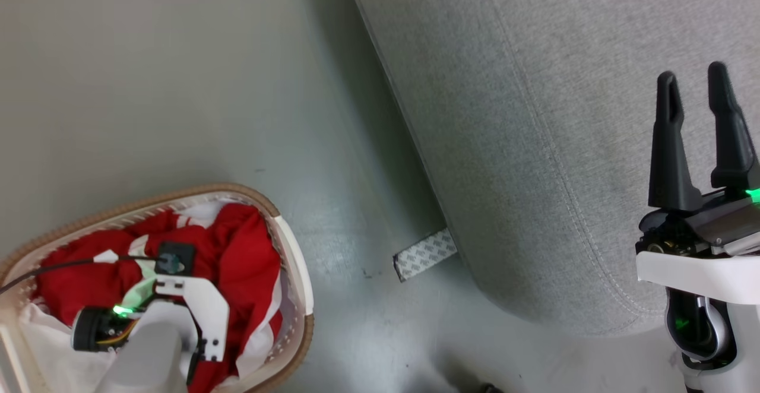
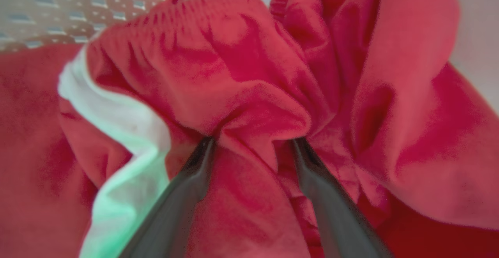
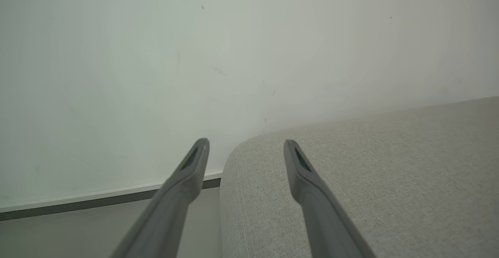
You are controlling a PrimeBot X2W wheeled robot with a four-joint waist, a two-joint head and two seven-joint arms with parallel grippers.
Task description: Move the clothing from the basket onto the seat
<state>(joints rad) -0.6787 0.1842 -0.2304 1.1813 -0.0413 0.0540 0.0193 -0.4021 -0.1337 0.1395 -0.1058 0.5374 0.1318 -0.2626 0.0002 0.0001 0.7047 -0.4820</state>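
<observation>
The clothing (image 1: 243,244) is seen heaped inside the basket (image 1: 295,256), with red folds and white panels piled up to the rim. The move to the seat (image 1: 564,114) is judged yet to be made. That seat is set to the right of the basket, across a strip of floor (image 1: 332,203).

The left end effector (image 2: 252,141) is plunged into the pile at the middle of the basket, jaws spread wide. A ridge of red fabric is bulged up between the two fingers (image 2: 175,203). Nothing is gripped yet; the cloth is only pressed into. The right end effector (image 1: 693,75) is held well away from the basket, above the seat, released and empty.

Now the risks. If the jaws are closed on that ridge alone, only a thin fold may be caught. It could be pulled free once the garment's weight is taken. The garments appear to be tangled together, so a second one may be dragged up with the first. It could then be dropped beside the basket, on the floor short of the seat. A hem could also be snagged on the rim, and the basket, judged light, tipped or towed along. The black cable (image 1: 65,264) draped across the pile may be fouled as well if cloth is lifted against it.
</observation>
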